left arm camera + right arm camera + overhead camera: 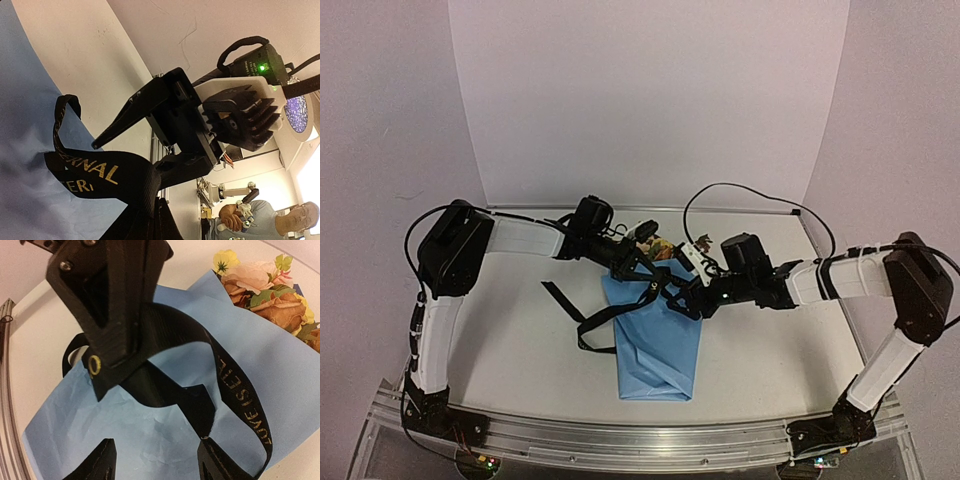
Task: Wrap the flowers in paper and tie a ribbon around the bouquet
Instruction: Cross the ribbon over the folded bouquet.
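1. Here the left pincer [111,371] is closed on the ribbon [245,412] and holds a loop of it above the paper [280,365]. I judge this keeps the band free and a little tight, so that a knot can be made.
2. The right pincer [156,442] stands open just in front of that loop, with nothing between its fingers. It seems placed to take a strand.
3. The bouquet [655,345] lies on the table [510,330], already wrapped, with the flowers [260,285] showing out of the wide rim at the far end.
4. The stems are hidden inside the paper. How the ribbon runs under the bouquet I cannot see. Whether a first knot exists is hard to make out, because both pincers cover the waist in the top view.
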`<action>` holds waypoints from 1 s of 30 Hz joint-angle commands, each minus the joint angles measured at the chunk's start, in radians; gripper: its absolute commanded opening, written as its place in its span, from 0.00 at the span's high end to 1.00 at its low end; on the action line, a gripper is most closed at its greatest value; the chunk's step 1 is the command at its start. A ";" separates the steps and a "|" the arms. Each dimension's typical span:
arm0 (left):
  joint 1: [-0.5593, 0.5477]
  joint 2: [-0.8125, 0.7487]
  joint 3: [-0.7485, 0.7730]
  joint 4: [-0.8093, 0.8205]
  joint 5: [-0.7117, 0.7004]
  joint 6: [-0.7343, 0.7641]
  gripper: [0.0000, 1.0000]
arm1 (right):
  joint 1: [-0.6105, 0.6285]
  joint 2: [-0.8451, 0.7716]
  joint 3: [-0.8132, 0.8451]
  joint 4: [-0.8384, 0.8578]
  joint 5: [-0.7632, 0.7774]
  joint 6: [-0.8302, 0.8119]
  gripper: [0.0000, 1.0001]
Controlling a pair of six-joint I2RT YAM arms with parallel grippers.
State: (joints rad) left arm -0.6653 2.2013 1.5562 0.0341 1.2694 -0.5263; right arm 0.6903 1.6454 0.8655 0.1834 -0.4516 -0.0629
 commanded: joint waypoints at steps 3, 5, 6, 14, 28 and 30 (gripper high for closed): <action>0.007 0.011 -0.002 0.099 0.049 -0.055 1.00 | 0.015 0.061 0.079 0.081 0.103 -0.019 0.45; 0.008 0.012 -0.001 0.101 0.050 -0.058 1.00 | 0.022 0.082 0.091 0.104 0.120 -0.009 0.45; 0.009 0.012 -0.001 0.102 0.050 -0.059 1.00 | 0.026 0.090 0.097 0.111 0.126 -0.007 0.44; 0.013 0.011 -0.002 0.101 0.049 -0.060 1.00 | 0.053 0.156 0.125 0.153 0.194 -0.004 0.39; 0.023 0.001 -0.012 0.099 0.032 -0.064 1.00 | 0.078 0.229 0.145 0.198 0.348 0.000 0.67; 0.025 0.001 -0.014 0.099 0.022 -0.064 1.00 | 0.078 0.215 0.133 0.197 0.354 0.002 0.77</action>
State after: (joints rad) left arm -0.6506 2.2116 1.5525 0.0897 1.2888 -0.5823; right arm 0.7592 1.8713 0.9798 0.3364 -0.1474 -0.0691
